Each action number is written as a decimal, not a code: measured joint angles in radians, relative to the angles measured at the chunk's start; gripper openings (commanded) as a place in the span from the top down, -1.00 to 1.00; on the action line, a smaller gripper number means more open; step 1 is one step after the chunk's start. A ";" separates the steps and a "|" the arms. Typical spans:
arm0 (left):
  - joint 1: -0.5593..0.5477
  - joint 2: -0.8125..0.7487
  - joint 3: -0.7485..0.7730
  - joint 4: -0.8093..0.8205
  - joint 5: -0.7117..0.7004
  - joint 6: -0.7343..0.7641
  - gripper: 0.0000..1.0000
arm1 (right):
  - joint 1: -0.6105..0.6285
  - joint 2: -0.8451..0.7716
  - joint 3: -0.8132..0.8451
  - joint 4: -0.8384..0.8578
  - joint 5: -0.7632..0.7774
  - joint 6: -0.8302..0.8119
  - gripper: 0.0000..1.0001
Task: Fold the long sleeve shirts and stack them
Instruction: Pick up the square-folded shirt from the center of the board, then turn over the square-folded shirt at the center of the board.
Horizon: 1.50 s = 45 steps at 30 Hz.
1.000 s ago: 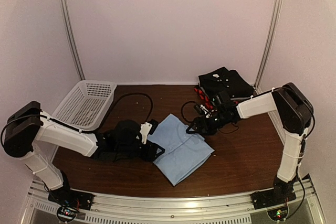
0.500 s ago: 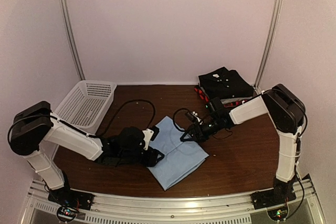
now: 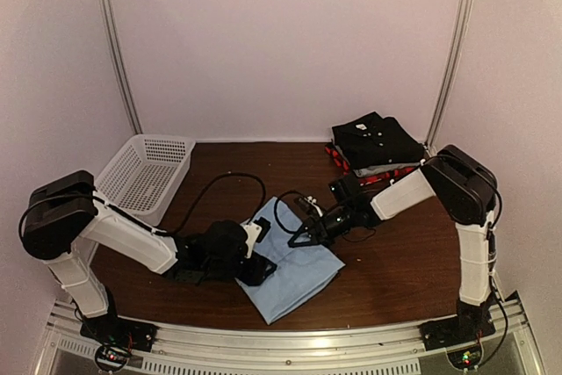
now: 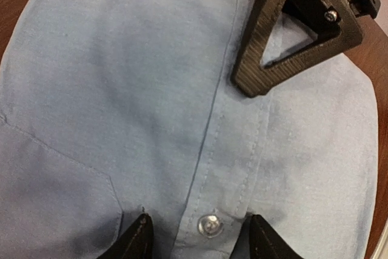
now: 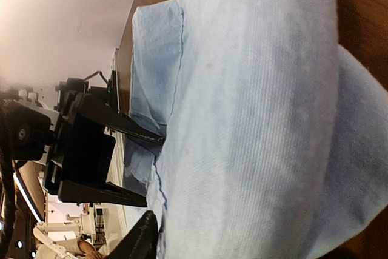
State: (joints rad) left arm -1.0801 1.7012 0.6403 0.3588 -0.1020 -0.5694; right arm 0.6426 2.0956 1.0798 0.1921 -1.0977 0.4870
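Note:
The light blue shirt (image 3: 297,268) lies folded at the table's front middle and fills both wrist views (image 4: 151,119) (image 5: 254,119). My left gripper (image 3: 255,263) is open, with both fingertips (image 4: 140,239) pressed on the cloth either side of a button on the placket. My right gripper (image 3: 305,231) rests on the shirt's far edge, and one of its fingers shows in the left wrist view. In its own view one finger (image 5: 140,241) stands wide at the cloth's edge. The other is hidden by the cloth. Folded black, grey and red-plaid shirts (image 3: 376,142) are stacked at the back right.
A white mesh basket (image 3: 140,173) stands at the back left. A black cable (image 3: 219,186) loops over the brown table (image 3: 404,261) behind the left arm. Metal rails run up the back wall, and the table's front edge is close below the shirt.
The shirt has slid left and toward the front edge. My right gripper has moved left onto it. My left gripper has moved down.

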 measured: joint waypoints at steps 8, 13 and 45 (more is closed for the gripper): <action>-0.004 -0.009 0.001 -0.010 -0.023 0.000 -0.11 | -0.008 -0.006 -0.003 -0.056 0.007 -0.005 1.00; -0.004 -0.076 0.001 -0.047 -0.056 0.000 -0.16 | -0.098 -0.150 -0.035 -0.193 0.055 -0.053 1.00; 0.039 -0.291 0.142 -0.462 -0.439 -0.007 -0.61 | 0.065 -0.392 0.519 -1.438 1.555 -0.190 0.92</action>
State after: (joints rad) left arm -1.0416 1.4097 0.7818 -0.1028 -0.5407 -0.5762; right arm 0.7074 1.7039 1.5986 -1.2457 0.4572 0.2966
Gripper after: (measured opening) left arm 0.802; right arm 0.080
